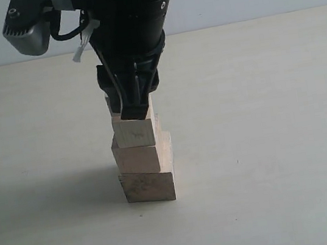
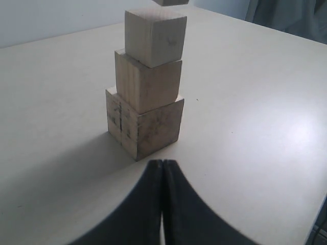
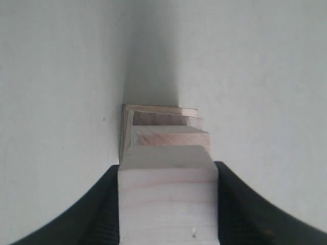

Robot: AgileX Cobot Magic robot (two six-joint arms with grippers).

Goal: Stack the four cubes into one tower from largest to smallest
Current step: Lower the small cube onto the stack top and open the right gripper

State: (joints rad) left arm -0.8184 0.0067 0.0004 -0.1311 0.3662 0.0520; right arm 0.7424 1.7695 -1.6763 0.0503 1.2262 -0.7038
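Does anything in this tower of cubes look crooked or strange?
The second cube sits turned and shifted toward one side of the bottom cube, not centred, so the tower is not straight. The bottom cube has a dark mark on one face. The right gripper grips the smallest cube.

four pale wooden cubes in all, each a different size. three of them make one column (image 1: 141, 159): the largest cube (image 2: 145, 127) at the base, the second cube (image 2: 148, 81) on it, and the third cube (image 2: 156, 38) on that. one more, the smallest cube (image 3: 168, 209), sits between the jaws of the right gripper (image 3: 167, 168). two grippers show, that one and the left gripper (image 2: 162, 176), each with two fingers. one tabletop (image 2: 255, 127) carries the column. one black arm (image 1: 129, 16) reaches down in the exterior view.
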